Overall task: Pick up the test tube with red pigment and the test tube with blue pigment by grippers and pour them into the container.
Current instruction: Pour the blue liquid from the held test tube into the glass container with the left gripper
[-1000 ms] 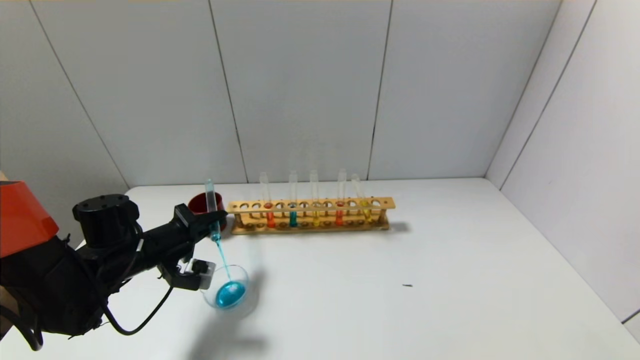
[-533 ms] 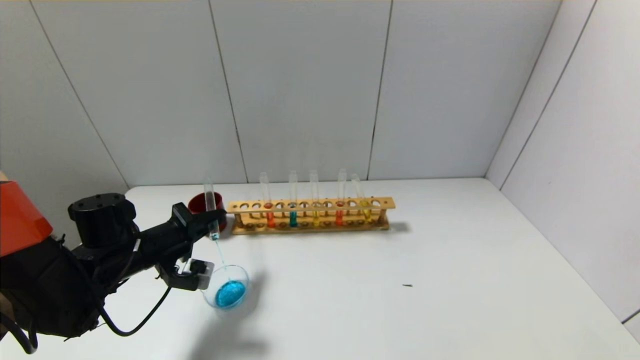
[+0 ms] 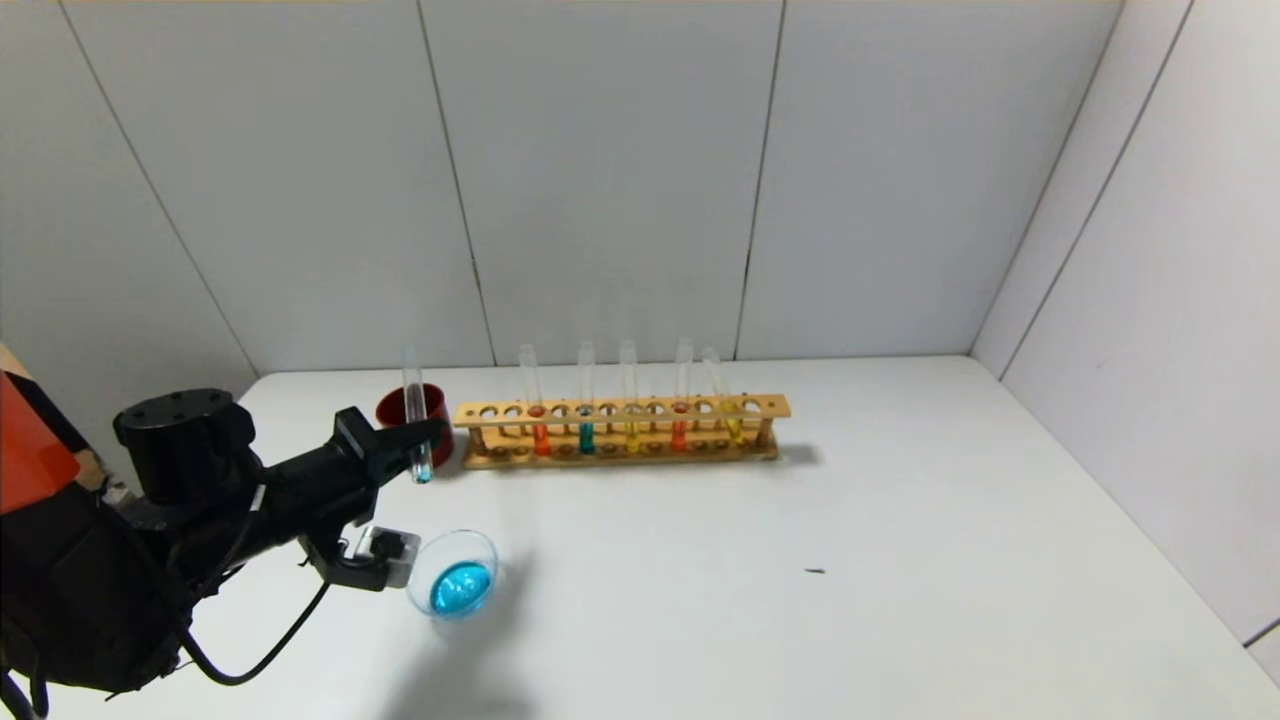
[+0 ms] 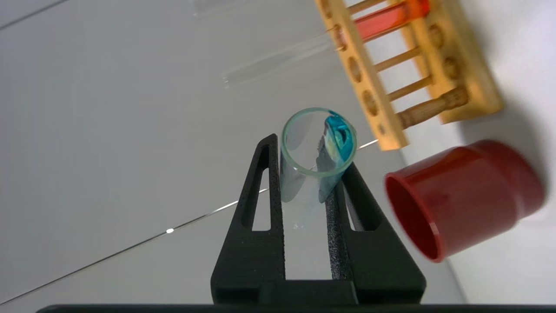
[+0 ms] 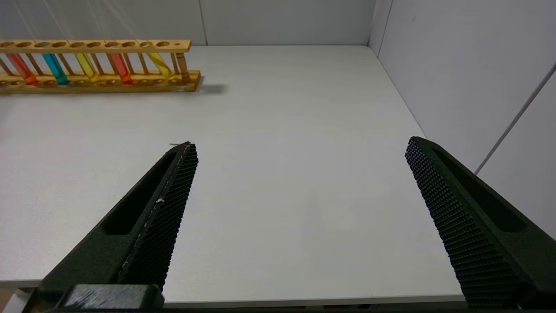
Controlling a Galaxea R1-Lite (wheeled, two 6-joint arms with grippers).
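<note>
My left gripper [image 3: 418,432] is shut on the test tube with blue pigment [image 3: 414,415]. The tube is held nearly upright, mouth down, above and behind the container [image 3: 480,548]. It looks almost empty, with only a blue trace at its mouth [image 4: 341,134], which shows between the fingers [image 4: 347,191] in the left wrist view. The container is a clear glass dish holding a pool of blue liquid. Two test tubes with red pigment [image 3: 540,432] [image 3: 680,428] stand in the wooden rack [image 3: 620,412]. My right gripper [image 5: 302,143] is open and empty over the table's near right part.
A dark red cup [image 3: 398,405] stands just behind the held tube, at the rack's left end; it also shows in the left wrist view [image 4: 460,195]. The rack also holds a teal tube [image 3: 586,436] and yellow tubes [image 3: 631,432]. A small dark speck [image 3: 815,571] lies on the table.
The blue stream from the tube into the dish has thinned and stopped. The tube has emptied, and my left arm has drawn slightly left with the tube standing more upright.
</note>
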